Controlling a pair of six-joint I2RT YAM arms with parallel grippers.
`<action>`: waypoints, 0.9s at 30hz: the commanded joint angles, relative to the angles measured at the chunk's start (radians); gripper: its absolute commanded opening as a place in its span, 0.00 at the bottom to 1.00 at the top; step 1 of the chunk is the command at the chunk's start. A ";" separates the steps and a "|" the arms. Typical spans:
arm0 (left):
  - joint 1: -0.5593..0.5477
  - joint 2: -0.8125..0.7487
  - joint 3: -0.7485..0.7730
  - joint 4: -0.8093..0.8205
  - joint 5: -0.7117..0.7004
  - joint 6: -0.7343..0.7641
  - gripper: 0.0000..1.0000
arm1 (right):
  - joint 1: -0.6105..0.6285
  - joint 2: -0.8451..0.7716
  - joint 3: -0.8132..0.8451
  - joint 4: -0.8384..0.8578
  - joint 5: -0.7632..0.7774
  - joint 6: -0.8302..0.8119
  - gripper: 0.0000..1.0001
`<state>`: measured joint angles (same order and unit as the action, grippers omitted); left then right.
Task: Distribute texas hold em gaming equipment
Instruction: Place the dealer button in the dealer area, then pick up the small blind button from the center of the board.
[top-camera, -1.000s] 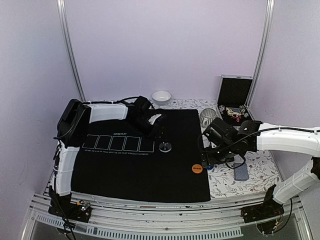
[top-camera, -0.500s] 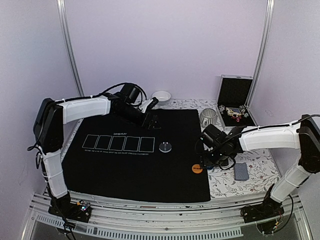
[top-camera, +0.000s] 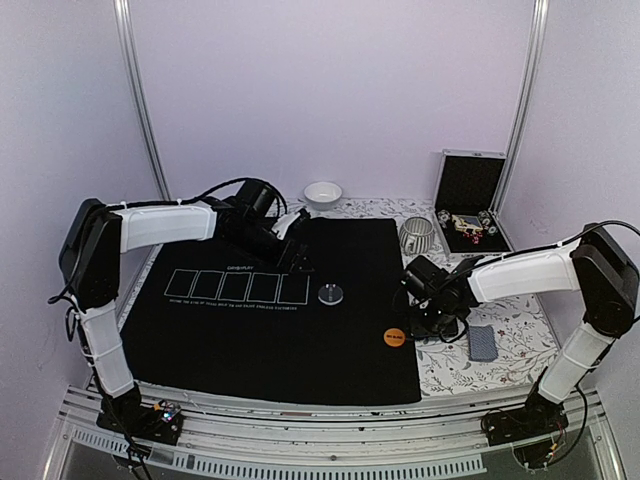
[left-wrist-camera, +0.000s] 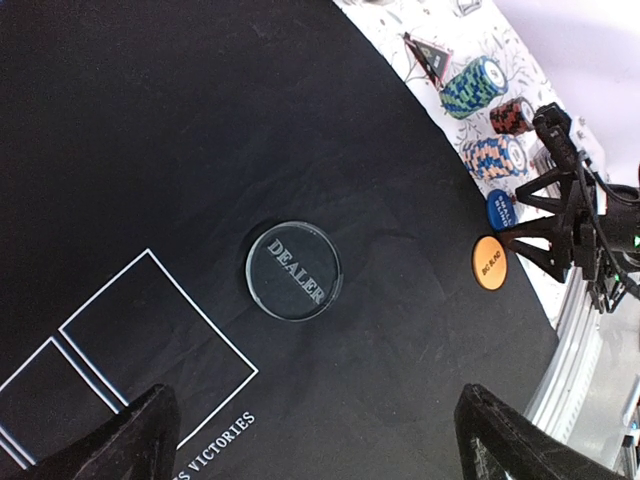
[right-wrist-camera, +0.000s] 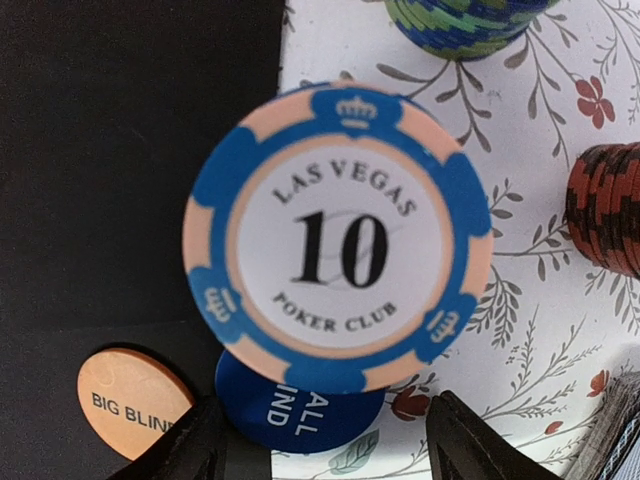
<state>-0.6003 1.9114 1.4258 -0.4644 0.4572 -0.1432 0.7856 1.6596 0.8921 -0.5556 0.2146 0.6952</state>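
Over the flowered cloth (right-wrist-camera: 530, 90), just off the black mat's (right-wrist-camera: 120, 150) right edge, the right gripper (right-wrist-camera: 325, 425) hung with its fingers (right-wrist-camera: 195, 445) part-way apart, straddling the blue disc (right-wrist-camera: 300, 412). One finger looked to meet the disc's rim, the other stood clear of it, and nothing was pinched. Just beyond the disc stood a blue-and-peach chip stack (right-wrist-camera: 338, 250), with a green stack (right-wrist-camera: 460, 20) and a red stack (right-wrist-camera: 608, 210) farther out. The orange disc (right-wrist-camera: 130, 400) lay beside the blue one, on the mat.

The left gripper (left-wrist-camera: 315, 425) hovered above the mat with its fingers spread wide and empty, the clear dealer button (left-wrist-camera: 294, 270) below it. The red triangular marker (left-wrist-camera: 428, 55) lay past the stacks, and the card deck (top-camera: 483, 343) lay on the cloth near the right arm.

At the back right, an open case (top-camera: 470, 180) held pieces too small to name. The ribbed mug (top-camera: 417, 235) and the white bowl (top-camera: 323, 193) stood near the mat's far edge, their contents not visible.
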 joint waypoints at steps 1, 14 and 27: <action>-0.006 0.001 -0.004 0.016 -0.001 -0.003 0.98 | -0.006 0.019 0.010 0.029 0.013 -0.012 0.71; -0.006 0.005 -0.018 0.017 -0.012 0.003 0.98 | -0.015 0.055 -0.002 0.033 0.027 -0.009 0.63; -0.007 -0.004 -0.024 0.017 -0.012 0.002 0.98 | -0.024 -0.018 -0.072 0.023 0.000 -0.008 0.46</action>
<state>-0.6003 1.9114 1.4155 -0.4606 0.4538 -0.1429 0.7723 1.6608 0.8680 -0.4835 0.2333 0.6842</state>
